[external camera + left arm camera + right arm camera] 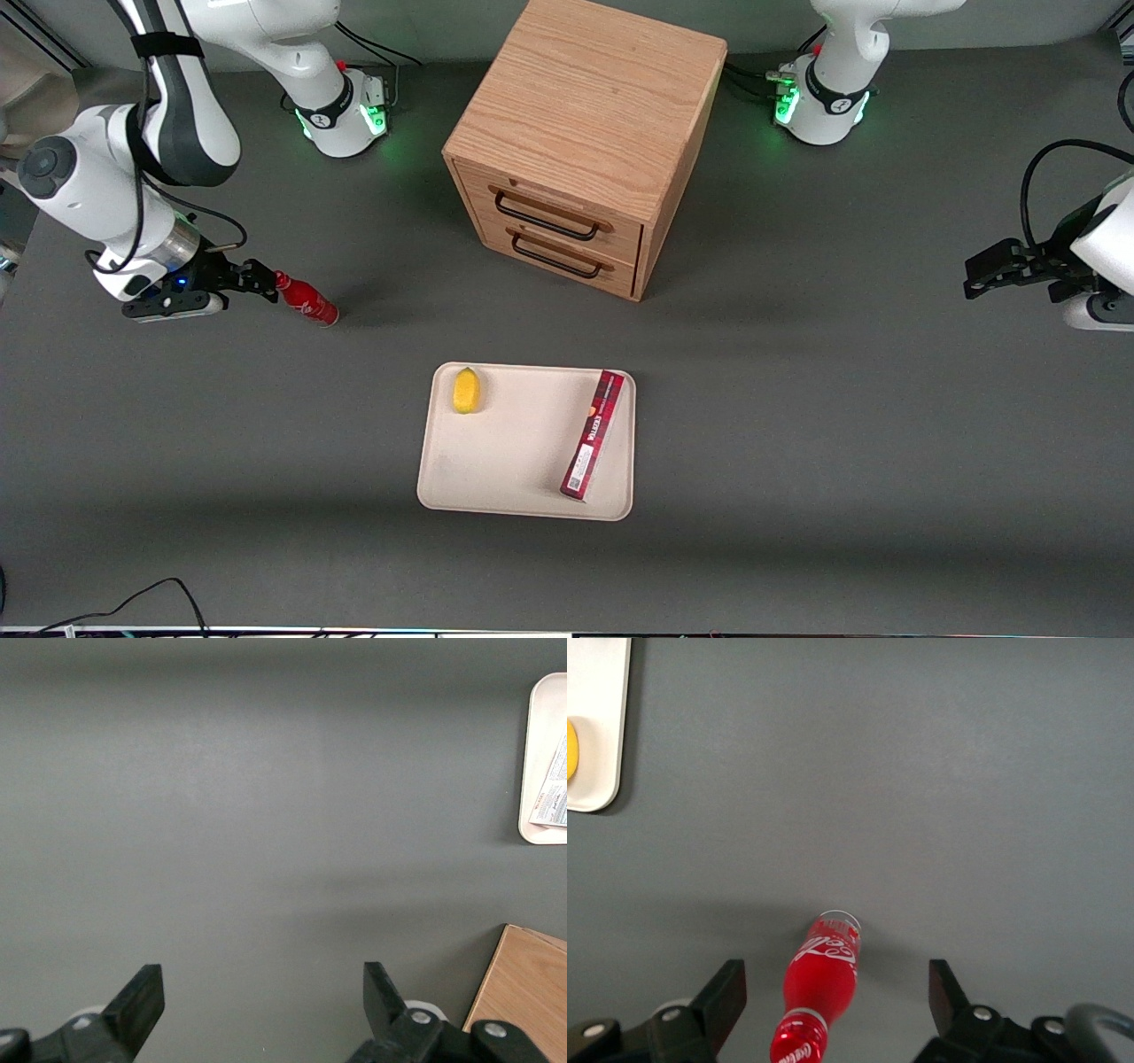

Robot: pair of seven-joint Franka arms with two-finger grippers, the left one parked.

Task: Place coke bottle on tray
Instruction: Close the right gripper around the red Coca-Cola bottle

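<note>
The coke bottle [306, 301] is small and red, with a red cap and white script, and rests on the dark table toward the working arm's end. Its cap end points at my gripper [263, 285]; I cannot tell whether it stands or lies. In the right wrist view my gripper [834, 985] is open. The bottle [824, 979] shows between the two fingers with a wide gap on each side, touching neither. The cream tray [523, 447] sits nearer the front camera, apart from the bottle, and its corner [598, 726] shows in the right wrist view.
On the tray lie a yellow lemon [466, 390] and a long dark-red box [593, 434]. A wooden two-drawer cabinet [585, 133] stands mid-table, farther from the front camera than the tray. Cables lie at the table's front edge [168, 594].
</note>
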